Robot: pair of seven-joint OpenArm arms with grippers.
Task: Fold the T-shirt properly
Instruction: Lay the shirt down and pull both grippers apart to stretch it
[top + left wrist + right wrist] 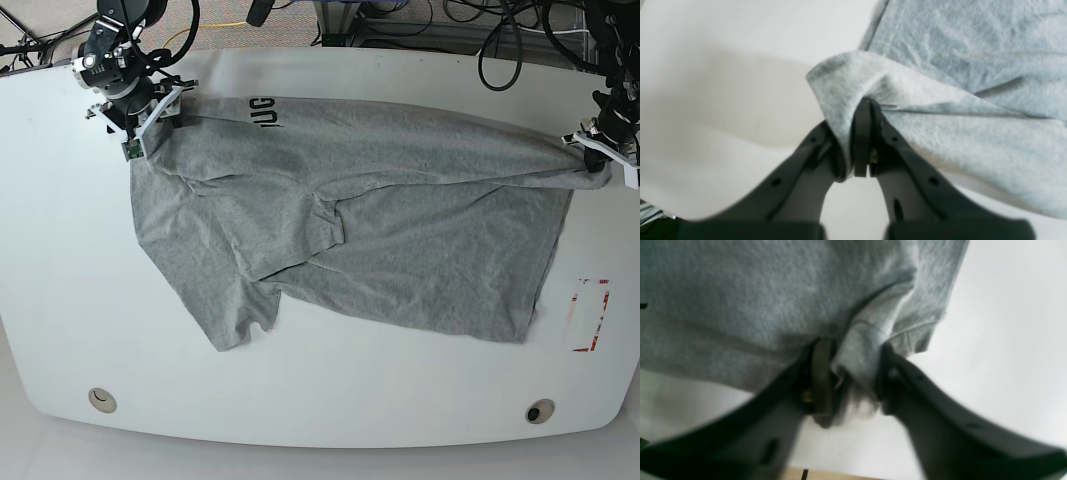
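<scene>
Left gripper (pixel 858 140) is pinching a bunched fold of the T-shirt (pixel 350 230), with its jaws pressed fully together on the grey fabric; in the base view this gripper (pixel 598 150) is sitting at the right edge of the bench (pixel 320 400), where the cloth is drawn into a tight gather.

Right gripper (pixel 850 380) is standing with its jaws partly apart, and a hemmed wad of fabric is sitting between them. The wrist view is blurred, so whether the jaws are gripping that wad or merely flanking it cannot be told. In the base view this gripper (pixel 150 115) is positioned at the far left corner of the garment.

The T-shirt is lying spread across the middle of the white bench, stretched between the two grippers along its far edge. Part of the black lettering (pixel 262 110) is showing near the far edge, close to the right gripper. One sleeve (pixel 235 300) is trailing toward the near side, and a fold is running across the centre of the cloth.

A red-and-white marking (pixel 590 315) is lying on the bench surface near the right edge, apart from the garment.
</scene>
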